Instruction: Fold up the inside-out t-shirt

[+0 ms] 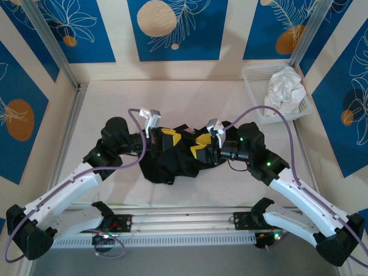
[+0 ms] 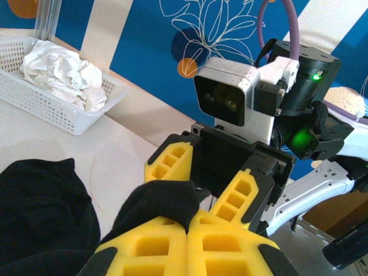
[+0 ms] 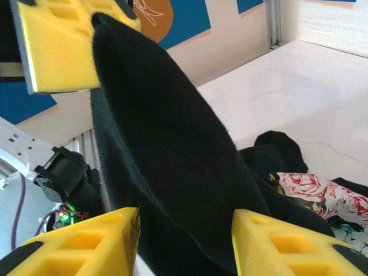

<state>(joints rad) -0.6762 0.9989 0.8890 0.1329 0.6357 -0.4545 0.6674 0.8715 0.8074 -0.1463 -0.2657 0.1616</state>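
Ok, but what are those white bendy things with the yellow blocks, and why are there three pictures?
Those are two robot arms bolted to a table. The yellow blocks are soft fingers, a pincer at each arm's end. One picture looks down from above; the other two come from small cameras on the wrists. A black t-shirt lies crumpled in the middle, and a white basket at the far right corner holds a scrunched white cloth. The left gripper is pinched shut on a fold of the shirt. The right gripper stands open, with black cloth between its fingers.
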